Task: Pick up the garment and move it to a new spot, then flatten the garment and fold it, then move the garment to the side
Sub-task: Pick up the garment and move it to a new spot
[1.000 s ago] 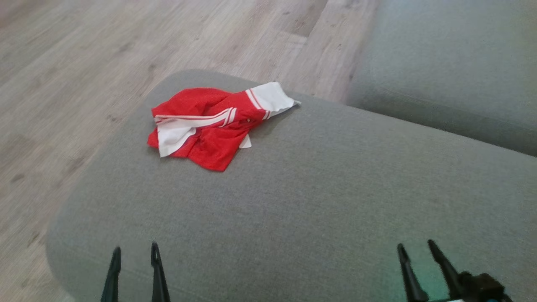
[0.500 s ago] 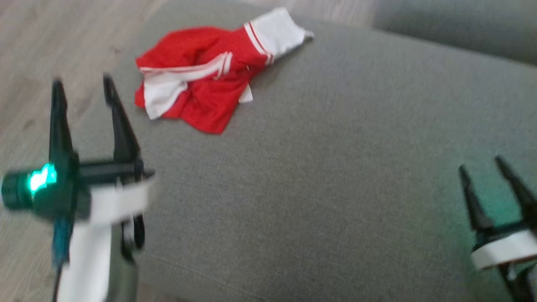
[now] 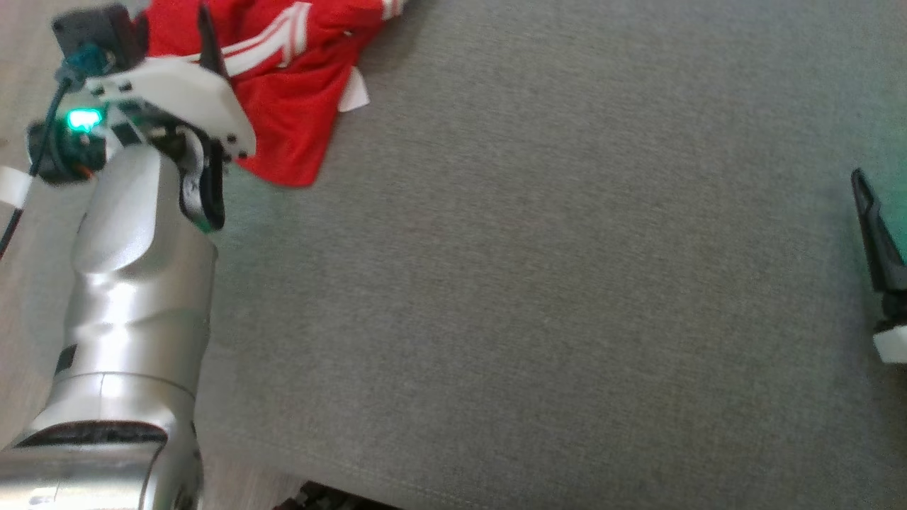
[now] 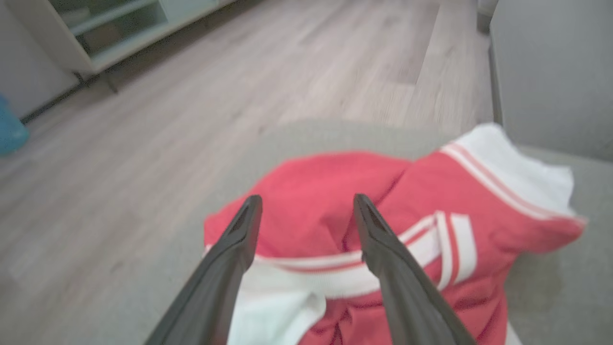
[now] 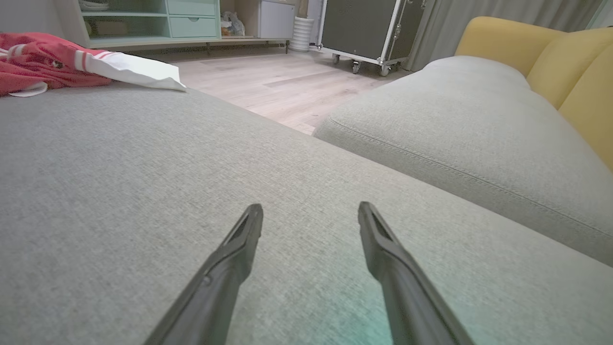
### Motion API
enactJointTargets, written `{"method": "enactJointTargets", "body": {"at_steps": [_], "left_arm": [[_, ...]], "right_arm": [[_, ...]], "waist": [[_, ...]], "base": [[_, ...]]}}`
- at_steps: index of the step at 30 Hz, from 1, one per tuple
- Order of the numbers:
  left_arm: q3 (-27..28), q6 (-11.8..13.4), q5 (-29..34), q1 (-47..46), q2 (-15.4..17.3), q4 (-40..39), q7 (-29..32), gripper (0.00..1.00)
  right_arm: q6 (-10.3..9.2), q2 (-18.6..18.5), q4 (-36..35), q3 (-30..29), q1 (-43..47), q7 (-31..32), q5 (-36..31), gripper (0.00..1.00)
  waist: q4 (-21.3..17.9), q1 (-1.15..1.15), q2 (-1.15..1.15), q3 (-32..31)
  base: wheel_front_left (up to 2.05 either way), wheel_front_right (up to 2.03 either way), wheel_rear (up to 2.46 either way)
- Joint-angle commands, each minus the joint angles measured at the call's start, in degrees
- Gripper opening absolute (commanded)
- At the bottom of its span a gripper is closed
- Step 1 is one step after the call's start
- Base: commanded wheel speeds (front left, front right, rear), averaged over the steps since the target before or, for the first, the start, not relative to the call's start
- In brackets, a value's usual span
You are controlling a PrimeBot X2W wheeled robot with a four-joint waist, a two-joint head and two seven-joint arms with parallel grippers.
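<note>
Left wrist view: splayed left tool over garment; right wrist: splayed right tool, yellow backrest.

There is one red-and-white garment, at the far left of the near cushion. There are two grey seat cushions: the near one and a second to its right. Two yellow back cushions stand far right. Far across the floor are one pale green cabinet, one white ribbed bin and one black wheeled case. There are two grippers, the left gripper and the right gripper, each with two dark fingers.
</note>
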Motion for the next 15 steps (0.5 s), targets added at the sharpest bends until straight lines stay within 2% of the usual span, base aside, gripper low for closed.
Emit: {"method": "enactJointTargets", "body": {"at_steps": [1, 4, 8, 9, 10, 15], "left_arm": [[2.0, -0.2, -0.9, -1.6, 2.8, 2.7, 1.2, 1.0], [2.8, -1.9, -2.7, -3.0, 2.8, 8.9, 1.9, 1.0], [3.2, -3.9, -3.9, -4.0, 3.3, 13.7, -0.1, 1.0], [3.1, -4.2, -3.9, -4.3, 3.5, 14.4, -1.2, 0.43], [3.1, -4.3, -3.8, -4.6, 3.8, 14.9, -2.7, 0.0], [0.8, -6.6, -1.9, -6.8, 5.5, 15.6, -11.5, 0.0]], "right_arm": [[-0.04, -2.4, -1.9, 0.9, -0.7, -0.5, 0.4, 1.0], [-0.04, -2.9, -2.2, 0.8, -1.5, -0.4, 0.7, 1.0], [-0.04, -3.1, -2.1, -0.3, -1.4, -0.4, 0.8, 1.0], [-0.04, -3.0, -2.1, -0.5, -1.2, -0.4, 0.7, 1.0], [-0.04, -2.9, -2.1, -0.7, -1.0, -0.4, 0.7, 1.0], [-0.04, -1.3, -1.5, -0.7, -0.8, -0.5, 0.1, 1.0]], "waist": [[-2.2, -0.01, 0.0, 2.1], [-3.4, -0.01, 0.0, 3.4], [-4.1, -0.01, 0.0, 4.9], [-4.2, -0.01, 0.0, 5.1], [-4.2, -0.01, 0.0, 5.2], [-4.6, -0.01, 0.0, 3.4]], "base": [[0.0, 0.0, 0.0], [0.0, 0.0, 0.0], [0.0, 0.0, 0.0], [0.0, 0.0, 0.0], [0.0, 0.0, 0.0], [0.0, 0.0, 0.0]]}}
